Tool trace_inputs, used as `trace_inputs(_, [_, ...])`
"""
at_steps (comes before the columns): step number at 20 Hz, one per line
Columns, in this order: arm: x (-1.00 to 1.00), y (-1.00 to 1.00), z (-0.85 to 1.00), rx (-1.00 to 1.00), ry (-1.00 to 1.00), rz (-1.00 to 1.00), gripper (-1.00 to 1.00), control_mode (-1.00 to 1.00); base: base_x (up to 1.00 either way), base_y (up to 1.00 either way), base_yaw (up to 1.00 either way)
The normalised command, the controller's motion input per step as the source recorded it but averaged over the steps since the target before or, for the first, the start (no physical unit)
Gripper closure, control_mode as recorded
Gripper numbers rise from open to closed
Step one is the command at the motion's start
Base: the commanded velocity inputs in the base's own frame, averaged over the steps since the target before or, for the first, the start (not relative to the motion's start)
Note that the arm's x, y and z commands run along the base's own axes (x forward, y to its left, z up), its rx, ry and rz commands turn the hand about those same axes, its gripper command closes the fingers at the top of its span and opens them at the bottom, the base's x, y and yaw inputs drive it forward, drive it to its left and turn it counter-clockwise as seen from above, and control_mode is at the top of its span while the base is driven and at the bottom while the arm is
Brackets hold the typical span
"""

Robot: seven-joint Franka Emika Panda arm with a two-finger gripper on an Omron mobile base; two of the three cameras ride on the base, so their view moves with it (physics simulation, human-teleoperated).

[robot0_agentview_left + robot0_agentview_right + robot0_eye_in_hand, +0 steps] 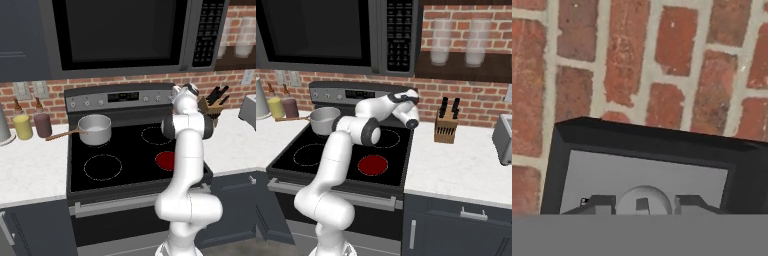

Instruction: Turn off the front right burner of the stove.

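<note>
Red brick wall [627,65] backs the stove [125,160], whose grey back panel [647,180] lies right before the fingers [643,204], one round knob [644,199] sitting between the two tips; they stand apart on either side of it, and whether they touch it I cannot tell. Well below and behind the fingers, the front right burner [372,164] glows as a solid red disc on the black glass, while a steel pot [95,129] rests on the back left ring, far to the fingers' left.
</note>
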Motion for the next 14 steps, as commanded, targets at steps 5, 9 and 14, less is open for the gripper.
trace_inputs(5, [-0.02,0.0,0.11,0.19,-0.06,-0.13,1.0,-1.0,0.0,0.0,0.0])
trace_inputs(9, [0.0,0.0,0.09,0.22,-0.01,-0.12,1.0,-1.0,0.0,0.0,0.0])
trace_inputs(14, [0.0,0.0,0.1,0.27,0.0,-0.13,1.0,-1.0,0.0,0.0,0.0])
